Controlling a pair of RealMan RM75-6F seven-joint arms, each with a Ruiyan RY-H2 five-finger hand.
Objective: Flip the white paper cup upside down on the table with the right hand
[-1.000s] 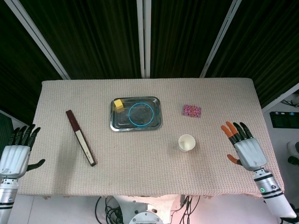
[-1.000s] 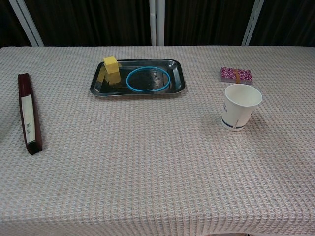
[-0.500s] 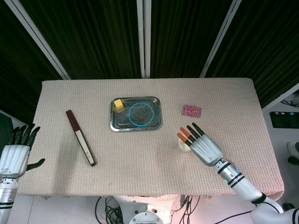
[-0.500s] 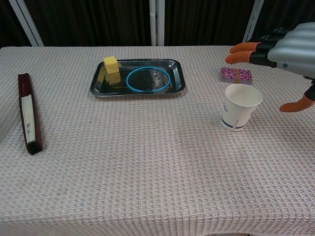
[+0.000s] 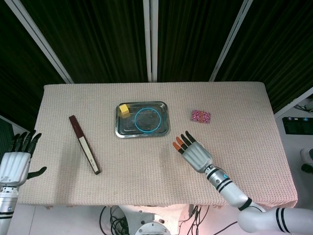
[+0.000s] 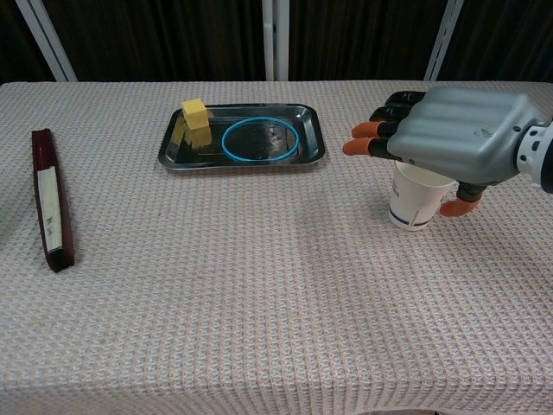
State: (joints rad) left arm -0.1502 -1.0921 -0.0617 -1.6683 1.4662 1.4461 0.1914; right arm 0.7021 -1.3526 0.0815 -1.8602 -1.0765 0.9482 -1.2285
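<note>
The white paper cup (image 6: 412,203) stands upright on the table, its mouth up; the head view hides it under my right hand. My right hand (image 6: 455,134) (image 5: 194,153) hovers flat just above the cup's rim, palm down, fingers stretched toward the tray, thumb hanging beside the cup's right wall. It holds nothing. My left hand (image 5: 16,161) stays off the table's left edge, fingers apart and empty, seen only in the head view.
A steel tray (image 6: 307,151) (image 5: 164,129) with a yellow cube (image 6: 195,112) and a blue ring (image 6: 259,139) sits at centre back. A dark red flat box (image 6: 50,199) lies at the left. A small pink patterned packet (image 5: 200,116) lies behind the cup.
My right hand has swept in from the table's right side leftward, now covering the cup from above. The cup and my left hand have not moved.
</note>
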